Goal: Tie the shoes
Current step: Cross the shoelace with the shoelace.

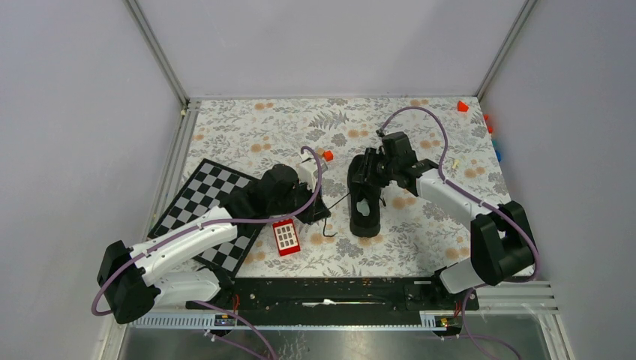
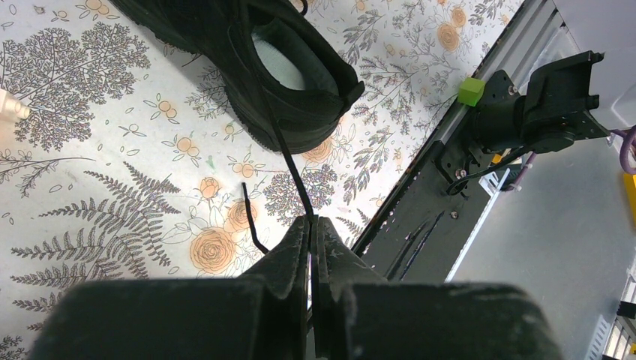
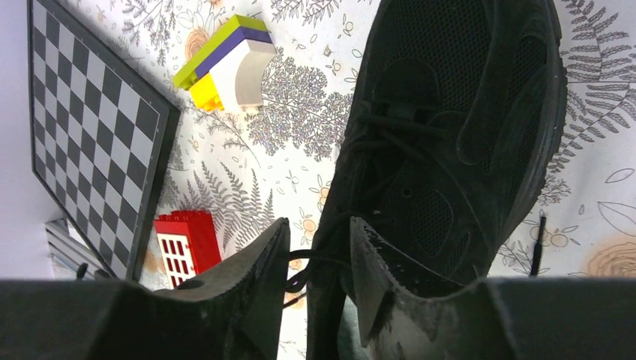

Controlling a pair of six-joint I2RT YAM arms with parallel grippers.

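Note:
The black shoe [image 1: 365, 201] lies mid-table with its pale grey insole showing. It also shows in the left wrist view [image 2: 247, 60] and fills the right wrist view [image 3: 457, 127]. My left gripper [image 2: 311, 223] is shut on a thin black lace [image 2: 289, 161] that runs taut from the shoe's opening. In the top view the left gripper [image 1: 320, 211] sits just left of the shoe. A loose lace end [image 2: 251, 221] lies beside it. My right gripper [image 3: 319, 244] is open over the shoe's laced part, with a lace loop [image 3: 315, 259] between its fingers. In the top view the right gripper [image 1: 369, 171] is above the shoe's far end.
A chessboard [image 1: 206, 210] lies at the left. A red block [image 1: 286, 237] sits near the left gripper. A yellow, purple and white block stack [image 3: 225, 64] stands beyond it. A green cube [image 2: 471, 91] sits on the black front rail [image 1: 337, 292]. Small coloured blocks [image 1: 463, 106] are at the far right.

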